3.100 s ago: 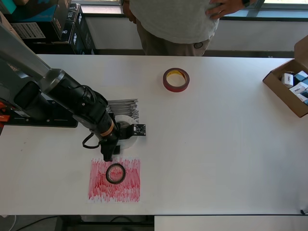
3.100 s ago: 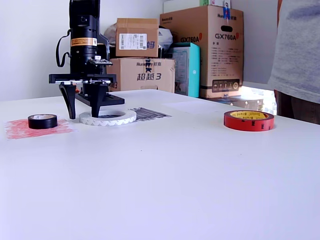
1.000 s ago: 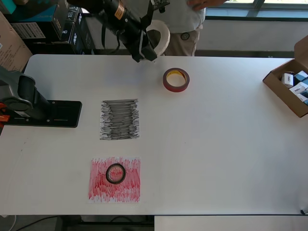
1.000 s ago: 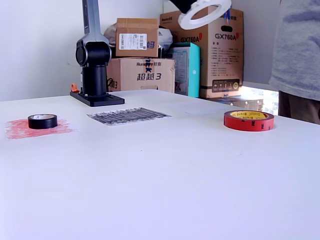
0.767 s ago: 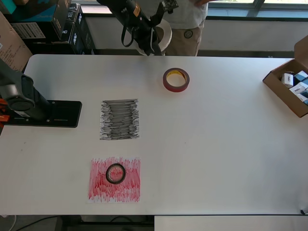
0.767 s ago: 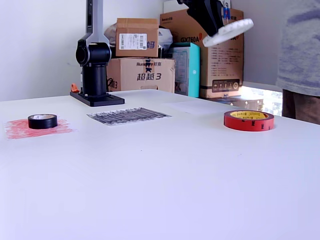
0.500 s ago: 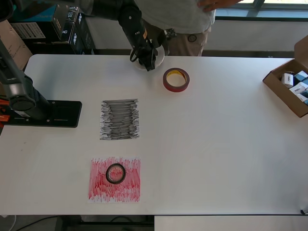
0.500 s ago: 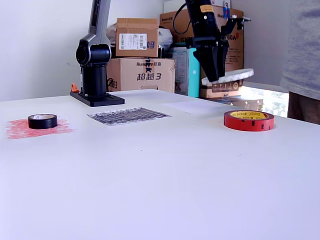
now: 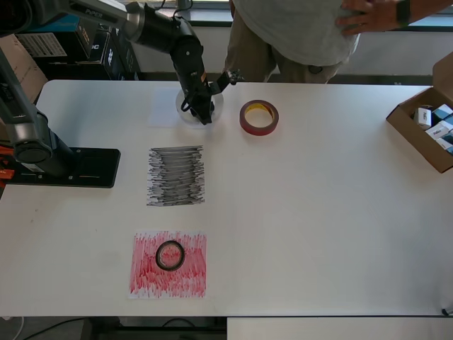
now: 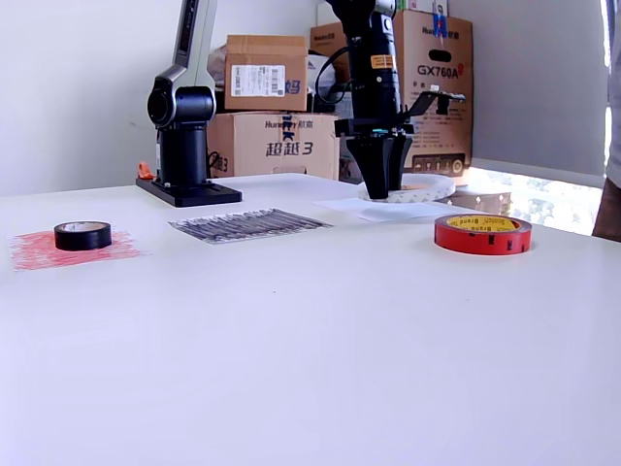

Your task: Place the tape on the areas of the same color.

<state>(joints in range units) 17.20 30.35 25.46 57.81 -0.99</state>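
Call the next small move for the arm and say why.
Probably move the held roll left to center it over the white patch, then lower it. The white tape roll is still held above the right part of the faint white patch, its matching color, so this placement still needs that shift and lowering before release.

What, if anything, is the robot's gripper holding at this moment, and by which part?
The gripper holds the white tape roll, gripping one side of the ring's band, with the roll low over the faint white patch. It does not rest on the patch yet.
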